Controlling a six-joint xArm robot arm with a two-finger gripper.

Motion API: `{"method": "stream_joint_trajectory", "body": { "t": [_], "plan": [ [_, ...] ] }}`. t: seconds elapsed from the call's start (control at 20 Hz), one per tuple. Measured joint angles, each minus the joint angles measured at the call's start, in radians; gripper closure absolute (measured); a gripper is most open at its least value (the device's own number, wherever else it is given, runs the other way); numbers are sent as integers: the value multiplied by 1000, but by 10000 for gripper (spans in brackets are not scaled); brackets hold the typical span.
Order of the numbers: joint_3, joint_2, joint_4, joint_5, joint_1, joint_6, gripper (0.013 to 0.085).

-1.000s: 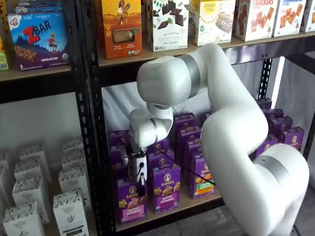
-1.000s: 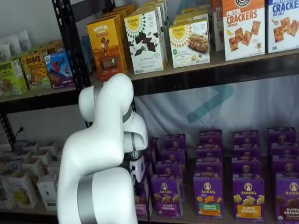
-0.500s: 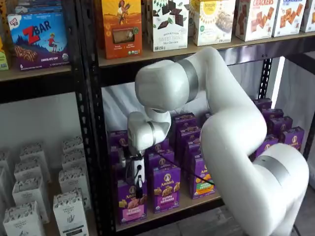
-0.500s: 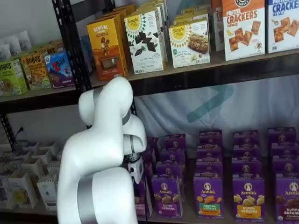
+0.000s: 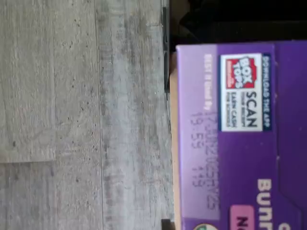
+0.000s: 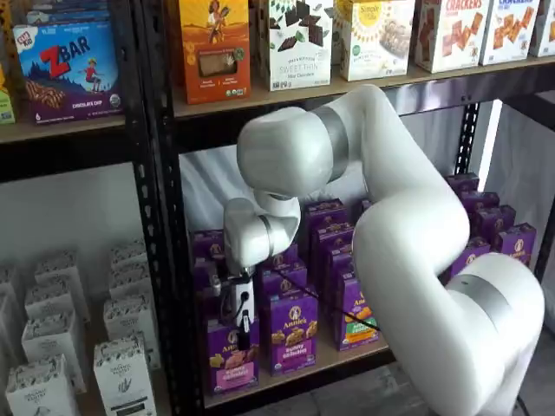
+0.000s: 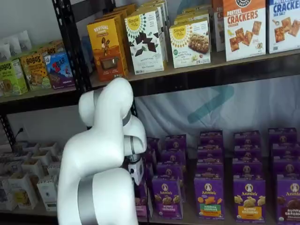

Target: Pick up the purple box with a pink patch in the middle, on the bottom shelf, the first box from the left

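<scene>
The purple box (image 6: 231, 355) right by the black fingers (image 6: 244, 334) has a pink band, tan snack pictures and a round white logo. In the wrist view its top (image 5: 240, 129) is purple with a white label showing red and dark blue print. The box beside it (image 6: 292, 332) is purple too. The bottom shelf (image 6: 303, 364) is tan wood. The arm (image 6: 390, 217) is white with grey bands.

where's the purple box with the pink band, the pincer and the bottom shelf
purple box (image 6: 231, 360), a shelf view, its front face
pincer (image 6: 243, 340), a shelf view, black finger by the box front
bottom shelf (image 6: 342, 355), a shelf view, front edge of board
</scene>
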Motion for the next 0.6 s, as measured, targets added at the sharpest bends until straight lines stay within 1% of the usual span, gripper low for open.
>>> {"method": "stream_joint_trajectory", "body": {
  "t": [0.05,0.35,0.45,0.6],
  "plan": [
    [4,-2,0,-1,-1,0,570],
    [24,-15,-8,-11,-4,2,570],
    [27,-18,-5,-8,-5,-2,650],
    [32,-23,-6,-7,-6,-1,650]
  ]
}}
